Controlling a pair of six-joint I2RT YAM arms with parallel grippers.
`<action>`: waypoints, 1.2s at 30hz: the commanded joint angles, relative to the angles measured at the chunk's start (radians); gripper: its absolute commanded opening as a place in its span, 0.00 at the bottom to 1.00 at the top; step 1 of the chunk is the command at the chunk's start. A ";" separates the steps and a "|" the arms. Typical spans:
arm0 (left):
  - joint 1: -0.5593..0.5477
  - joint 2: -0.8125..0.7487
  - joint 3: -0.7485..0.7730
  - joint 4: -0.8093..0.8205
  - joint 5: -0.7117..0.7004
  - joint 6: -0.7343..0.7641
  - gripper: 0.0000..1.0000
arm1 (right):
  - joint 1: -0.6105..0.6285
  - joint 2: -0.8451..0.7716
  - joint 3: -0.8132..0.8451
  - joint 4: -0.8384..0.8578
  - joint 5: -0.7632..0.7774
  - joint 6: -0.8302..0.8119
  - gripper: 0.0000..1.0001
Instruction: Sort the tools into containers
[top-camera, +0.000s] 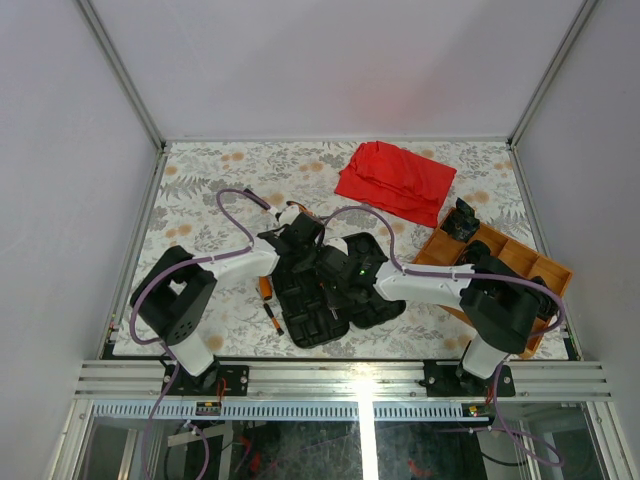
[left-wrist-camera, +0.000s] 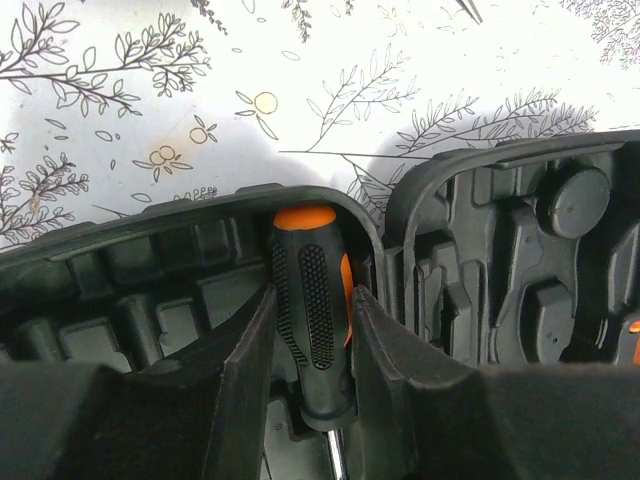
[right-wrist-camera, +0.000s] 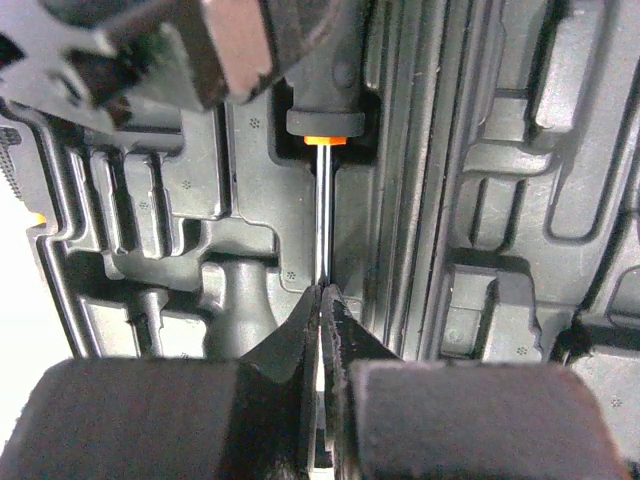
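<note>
Floral-patterned surface (top-camera: 200, 180) fills a white-walled enclosure, with a crumpled red cloth (top-camera: 395, 180) at its far right and a compartmented wooden tray (top-camera: 520, 262) along the right edge. A black moulded-plastic tool case (top-camera: 312, 322) lies open near the middle, both halves showing their tool slots.

Inside the left-hand half of the case (left-wrist-camera: 150, 300), a screwdriver with a black textured handle and orange end cap (left-wrist-camera: 312, 300) lies along a moulded recess. Its long axis runs lengthwise along that half, with the orange cap close against the rounded rim and the steel shaft pointing inward. From the right wrist camera the shaft (right-wrist-camera: 322, 220) runs as a straight bright line up from the fingertips to the handle's orange collar.

The left end effector (left-wrist-camera: 312, 335) grasps the handle, one finger (left-wrist-camera: 245, 370) pressed to each side. The right end effector (right-wrist-camera: 322, 298) is clenched on the thin shaft, fingertips nearly meeting around it. Whether the screwdriver is fully seated in its slot is hard to judge.

On the surface just left of the case lie two slim loose tools (top-camera: 268, 300) with orange markings, apart from both arms.
</note>
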 joint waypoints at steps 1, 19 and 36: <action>-0.023 0.097 -0.043 -0.037 0.008 0.035 0.00 | 0.010 0.222 -0.122 -0.073 -0.032 0.015 0.00; -0.043 0.178 -0.026 -0.035 0.046 0.081 0.00 | 0.026 0.460 -0.092 -0.124 0.040 0.049 0.00; 0.026 0.079 -0.126 -0.014 0.075 0.101 0.00 | -0.026 0.203 -0.110 -0.273 0.172 -0.008 0.00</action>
